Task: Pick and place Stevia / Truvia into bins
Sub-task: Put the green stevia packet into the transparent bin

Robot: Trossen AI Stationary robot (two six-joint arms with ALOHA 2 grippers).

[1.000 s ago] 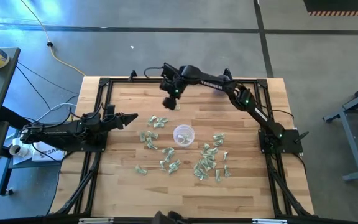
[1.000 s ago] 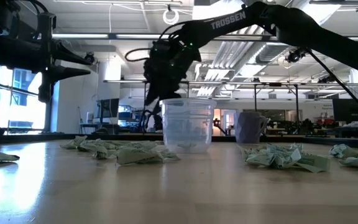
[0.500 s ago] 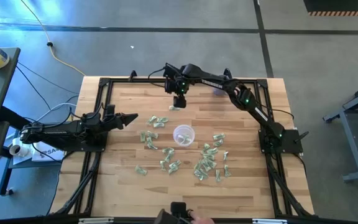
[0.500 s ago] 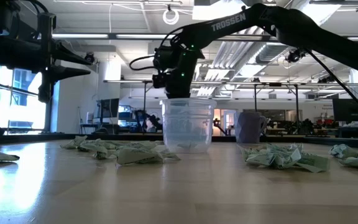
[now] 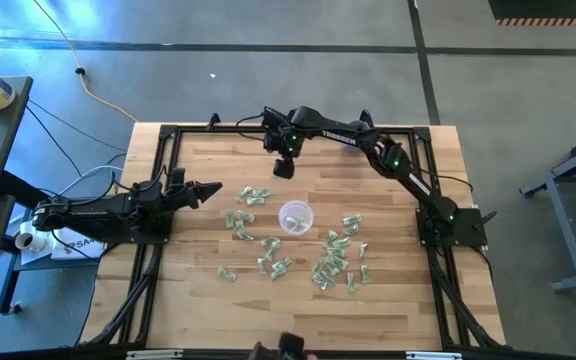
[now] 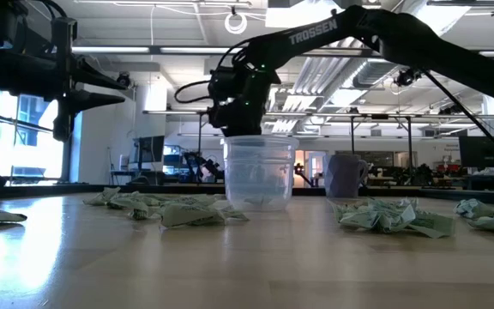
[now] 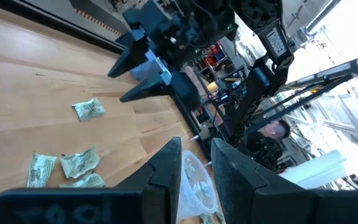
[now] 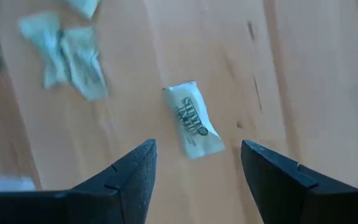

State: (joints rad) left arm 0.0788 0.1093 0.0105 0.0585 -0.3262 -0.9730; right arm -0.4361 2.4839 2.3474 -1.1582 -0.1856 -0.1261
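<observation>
A wooden surface point(image 5: 198, 300) holds a clear plastic cup point(image 5: 295, 217) at its centre, with pale green Stevia sachets point(image 5: 333, 262) scattered around it, mostly toward the near side and the right. The cup appears to hold a few sachets already, though its contents are hard to make out.

The right gripper point(image 5: 284, 166) hovers beyond the cup, near the far edge. Its fingers point(image 8: 129, 180) are spread wide and empty, pointing down at a lone sachet point(image 8: 193, 120) lying flat between them, likely lined up to pinch it.

The left gripper point(image 5: 211, 189) waits near the left edge, well apart from the sachets. Its fingers point(image 7: 166, 171) stand slightly apart and hold nothing.
</observation>
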